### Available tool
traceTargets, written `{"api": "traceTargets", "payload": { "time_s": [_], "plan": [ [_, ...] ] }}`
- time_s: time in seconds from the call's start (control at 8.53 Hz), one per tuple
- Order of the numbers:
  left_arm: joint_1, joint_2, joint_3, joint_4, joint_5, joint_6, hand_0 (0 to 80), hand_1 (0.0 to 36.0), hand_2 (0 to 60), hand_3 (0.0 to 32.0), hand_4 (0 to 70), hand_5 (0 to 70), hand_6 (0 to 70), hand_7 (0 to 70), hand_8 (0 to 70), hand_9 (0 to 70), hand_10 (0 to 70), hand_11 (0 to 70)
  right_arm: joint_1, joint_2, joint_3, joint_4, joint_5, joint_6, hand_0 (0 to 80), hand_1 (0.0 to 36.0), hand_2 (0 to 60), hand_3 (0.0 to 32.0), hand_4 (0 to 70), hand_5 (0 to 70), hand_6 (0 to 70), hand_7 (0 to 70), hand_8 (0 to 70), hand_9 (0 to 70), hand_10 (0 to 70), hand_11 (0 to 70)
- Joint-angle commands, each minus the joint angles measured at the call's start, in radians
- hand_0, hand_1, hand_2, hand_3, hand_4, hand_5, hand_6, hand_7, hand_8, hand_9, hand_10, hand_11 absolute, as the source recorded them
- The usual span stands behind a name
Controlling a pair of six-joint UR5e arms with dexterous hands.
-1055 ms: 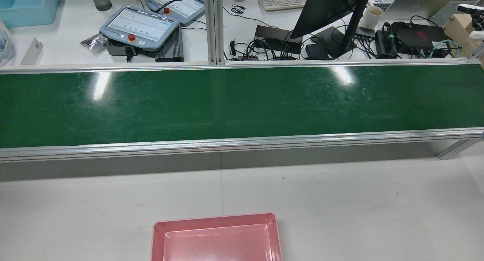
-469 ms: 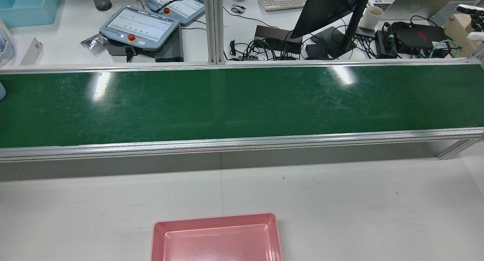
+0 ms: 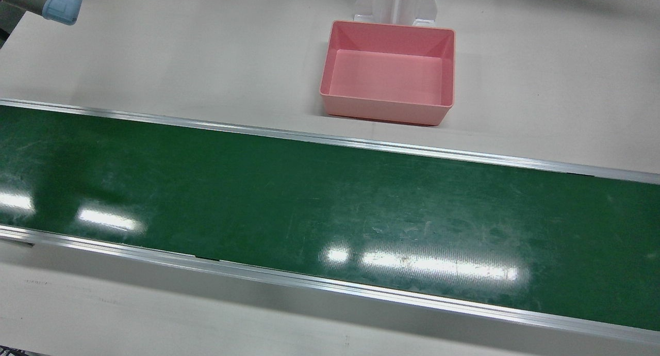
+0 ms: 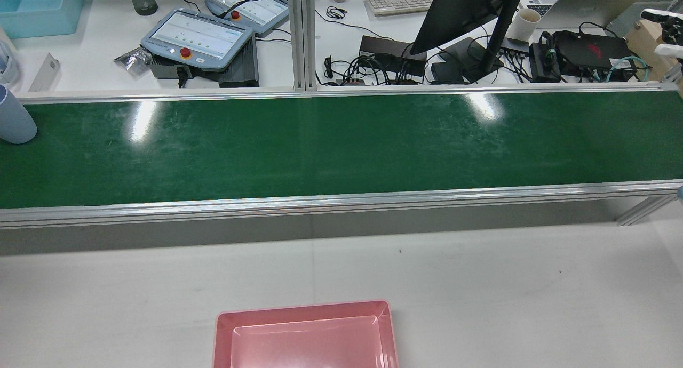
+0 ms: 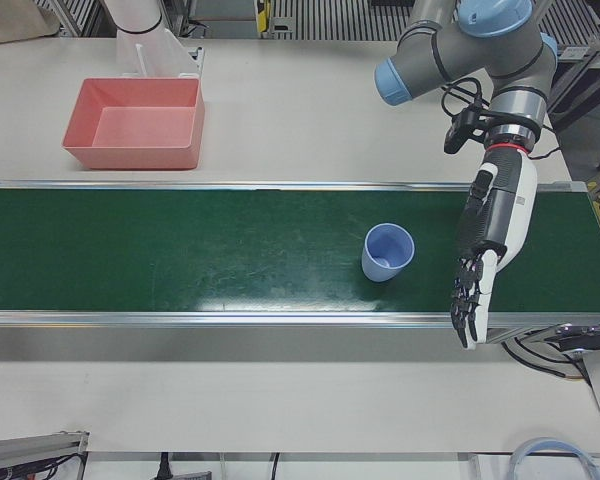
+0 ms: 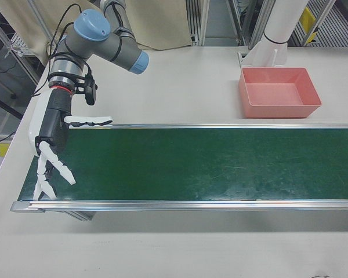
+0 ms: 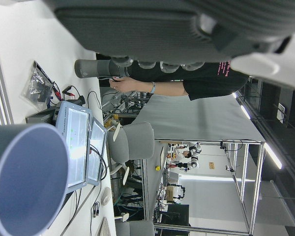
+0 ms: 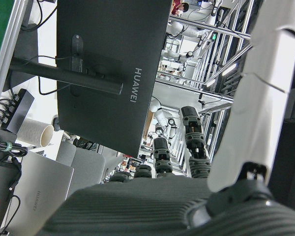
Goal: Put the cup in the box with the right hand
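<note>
A light blue cup (image 5: 387,252) stands upright on the green belt (image 5: 180,265); the rear view shows this cup (image 4: 15,120) at its far left edge, and the left hand view has it (image 7: 27,182) close up. My left hand (image 5: 485,245) hangs open beside the cup, a short gap apart, fingers pointing nearly level. My right hand (image 6: 55,145) is open with fingers spread over the belt's opposite end, far from the cup. The empty pink box (image 3: 381,108) sits on the white table beyond the belt, as also seen in the rear view (image 4: 304,309).
Aluminium rails (image 3: 330,139) edge the belt. A white pedestal (image 3: 396,2) stands right behind the box. Beyond the belt lies a desk with teach pendants (image 4: 197,37), a monitor (image 4: 464,10) and cables. A person (image 7: 187,83) stands there in the left hand view.
The cup has come into the rear view from the left edge and moved rightward along the belt. The box has stayed put.
</note>
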Motion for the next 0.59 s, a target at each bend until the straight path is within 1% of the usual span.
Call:
{"api": "traceTargets", "payload": {
  "time_s": [0.0,0.12,0.23,0.35,0.47],
  "plan": [
    [0.000,0.000,0.000,0.000,0.000,0.000,0.0,0.0,0.0,0.0,0.0,0.0,0.0,0.0,0.0,0.0,0.0,0.0,-0.002,0.000,-0.001,0.000,0.000,0.001,52.6,17.6,8.9,0.0,8.3,5.5,5.9,21.8,0.9,6.1,0.0,0.0],
    [0.000,0.000,0.000,0.000,0.000,0.000,0.0,0.0,0.0,0.0,0.0,0.0,0.0,0.0,0.0,0.0,0.0,0.0,-0.002,0.000,-0.001,0.000,0.000,0.001,53.5,16.0,3.0,0.0,10.4,5.5,5.8,21.2,0.9,5.9,0.0,0.0],
    [0.000,0.000,0.000,0.000,0.000,0.000,0.0,0.0,0.0,0.0,0.0,0.0,0.0,0.0,0.0,0.0,0.0,0.0,-0.002,0.000,0.000,0.000,0.000,0.001,52.6,17.8,9.1,0.0,8.2,5.5,5.8,21.3,1.0,6.1,0.0,0.0],
    [0.000,0.000,0.000,0.000,0.000,-0.001,0.0,0.0,0.0,0.0,0.0,0.0,0.0,0.0,0.0,0.0,0.0,0.0,-0.002,0.000,0.000,0.000,0.000,0.001,52.6,17.9,9.1,0.0,8.2,5.5,5.8,21.4,0.9,5.9,0.0,0.0],
    [0.000,0.000,0.000,0.000,0.000,0.000,0.0,0.0,0.0,0.0,0.0,0.0,0.0,0.0,0.0,0.0,0.0,0.0,-0.002,0.000,0.000,0.000,0.000,0.001,54.2,15.2,0.0,0.0,11.7,5.5,5.7,21.2,0.8,5.9,0.0,0.0]
  ]
}}
